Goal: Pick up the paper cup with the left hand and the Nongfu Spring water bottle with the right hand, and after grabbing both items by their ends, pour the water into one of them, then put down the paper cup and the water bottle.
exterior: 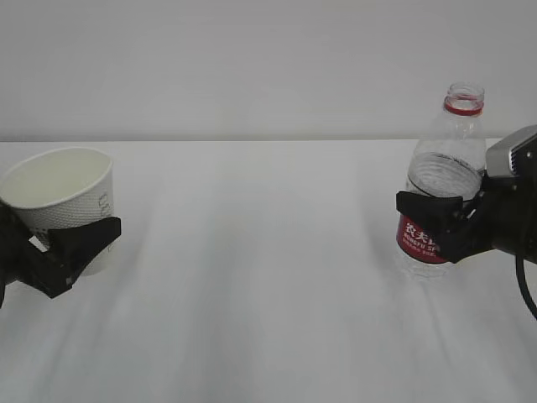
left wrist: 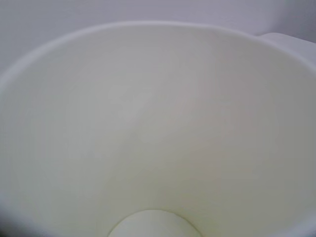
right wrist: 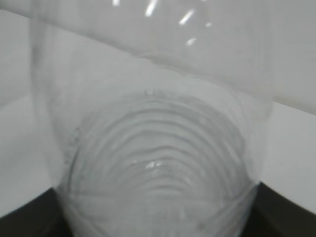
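Observation:
In the exterior view the white paper cup sits at the far left, tilted, with my left gripper shut on its lower part. In the left wrist view the cup's cream interior fills the frame and hides the jaws; its round bottom looks dry. At the right, the clear Nongfu Spring water bottle stands nearly upright and uncapped, with a red neck ring. My right gripper is shut on it just above the red label. The ribbed bottle fills the right wrist view between dark fingers. I cannot make out the water.
A bare white table runs between the two arms, about the width of half the exterior view. A plain pale wall stands behind it. The right arm's cable hangs at the right edge.

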